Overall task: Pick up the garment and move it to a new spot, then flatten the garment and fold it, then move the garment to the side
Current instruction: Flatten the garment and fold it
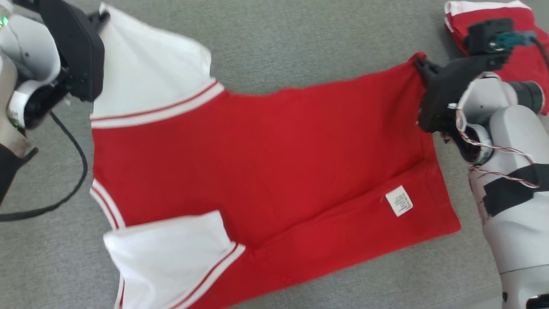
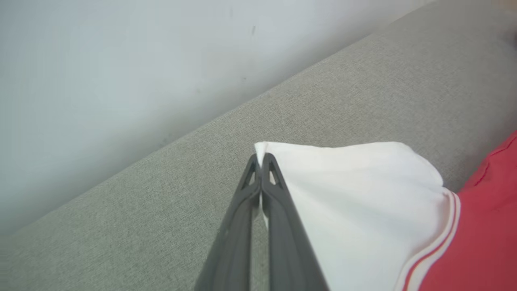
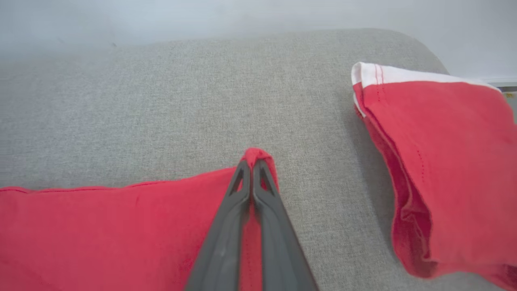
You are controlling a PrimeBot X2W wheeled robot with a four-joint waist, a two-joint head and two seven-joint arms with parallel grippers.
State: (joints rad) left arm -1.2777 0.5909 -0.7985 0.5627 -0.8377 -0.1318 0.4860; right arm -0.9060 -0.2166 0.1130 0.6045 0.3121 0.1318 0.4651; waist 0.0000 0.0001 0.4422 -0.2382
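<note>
- One red-and-white fabric shirt point(image 1: 266, 159), spread; one folded red bundle point(image 3: 448, 161) (apart).
- My two grippers: left gripper point(image 2: 261, 158) pinches white sleeve point(image 2: 355, 194), right gripper point(image 3: 251, 163) red hem corner point(image 3: 255, 153).

A worktop point(image 1: 300, 43) covered in grey woven cloth spreads across the room, its far edge rounded off. Behind it stands a plain pale wall point(image 2: 101, 81), faintly scuffed in spots. At the far right corner of the worktop lies a folded red shirt point(image 1: 527, 60), its layers stacked one on another, with a white band point(image 3: 404, 74) along the far edge, crossed by short lines of red stitching.
</note>
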